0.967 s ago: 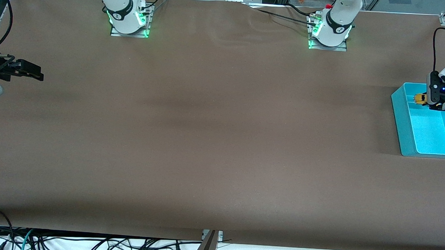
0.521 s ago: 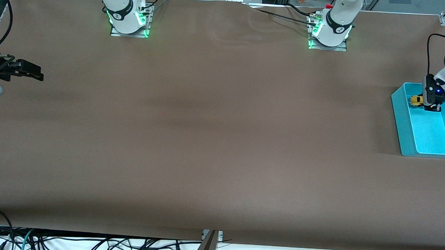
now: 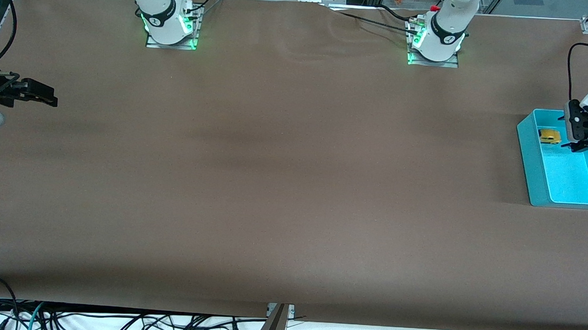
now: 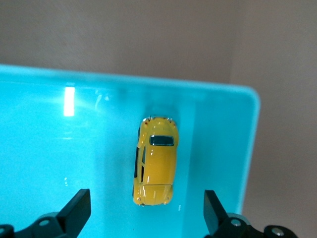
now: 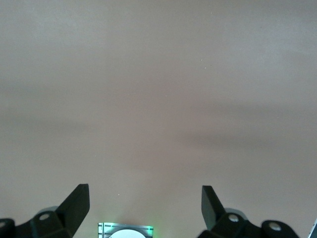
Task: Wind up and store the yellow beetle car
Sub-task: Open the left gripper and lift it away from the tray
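In the open turquoise plastic bin (image 3: 532, 160) (at the bench's left-arm end) the tiny yellow beetle car (image 3: 550, 136) lies lengthwise toward a wall, released; left gripper (image 3: 579, 143) fingers spread above, right gripper (image 3: 38, 94) spread, waiting.

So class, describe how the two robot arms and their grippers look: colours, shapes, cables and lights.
Both arms are glossy white with black joint bands, on metal base plates glowing green. A black cable trails to the left arm. The left gripper and right gripper are black, with wedge-shaped fingers.

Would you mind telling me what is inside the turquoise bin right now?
Only the yellow beetle car lies in the turquoise bin, on its wheels near a corner. The open left end effector hangs above it. The bin's outer part runs out of view.
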You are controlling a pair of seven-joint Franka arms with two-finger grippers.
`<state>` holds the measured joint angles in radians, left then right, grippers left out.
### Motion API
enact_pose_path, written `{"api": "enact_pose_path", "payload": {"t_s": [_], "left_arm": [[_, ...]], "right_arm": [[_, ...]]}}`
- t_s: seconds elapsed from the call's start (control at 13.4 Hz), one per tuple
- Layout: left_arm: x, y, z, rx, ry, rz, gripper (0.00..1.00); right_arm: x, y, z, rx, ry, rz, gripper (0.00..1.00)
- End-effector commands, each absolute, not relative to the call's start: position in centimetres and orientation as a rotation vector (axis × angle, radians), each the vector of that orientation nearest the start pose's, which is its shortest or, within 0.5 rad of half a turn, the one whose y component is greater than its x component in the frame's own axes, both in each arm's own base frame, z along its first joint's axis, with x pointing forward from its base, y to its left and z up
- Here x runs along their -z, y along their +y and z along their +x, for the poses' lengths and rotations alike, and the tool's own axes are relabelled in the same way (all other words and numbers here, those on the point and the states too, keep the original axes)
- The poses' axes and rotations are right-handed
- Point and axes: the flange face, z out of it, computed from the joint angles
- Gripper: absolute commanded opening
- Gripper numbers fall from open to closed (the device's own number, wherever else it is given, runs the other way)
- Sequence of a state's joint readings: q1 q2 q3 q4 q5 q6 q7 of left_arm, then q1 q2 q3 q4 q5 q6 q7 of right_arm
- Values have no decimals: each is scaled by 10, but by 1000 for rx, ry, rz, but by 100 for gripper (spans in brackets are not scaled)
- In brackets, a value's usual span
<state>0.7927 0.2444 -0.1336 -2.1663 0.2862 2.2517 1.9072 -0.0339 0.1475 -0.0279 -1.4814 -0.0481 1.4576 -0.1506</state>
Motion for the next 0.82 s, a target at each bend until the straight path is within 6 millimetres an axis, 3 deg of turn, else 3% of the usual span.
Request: {"api": "enact_pose_path", "payload": {"t_s": [0.0,0.15,0.22,0.52,0.67,0.74], "left_arm": [[-326,302,455,-439,2004,-2589,100],[-330,271,465,-410,1871,-2827,100],[-334,236,481,-438,1818,-2869,100],[-387,103,543,-579,1493,-2981,100],[-408,57,552,-605,1332,-3075,100],[-421,44,556,-601,1265,-3120,100]], "right_arm": [[-578,-40,586,-270,-118,-3177,100],[-578,-40,586,-270,-121,-3177,100],[-578,-40,586,-270,-121,-3177,100],[-578,-40,586,-270,-121,-3175,100],[-578,-40,585,-272,-121,-3175,100],[-578,-40,586,-270,-121,-3175,100]]}}
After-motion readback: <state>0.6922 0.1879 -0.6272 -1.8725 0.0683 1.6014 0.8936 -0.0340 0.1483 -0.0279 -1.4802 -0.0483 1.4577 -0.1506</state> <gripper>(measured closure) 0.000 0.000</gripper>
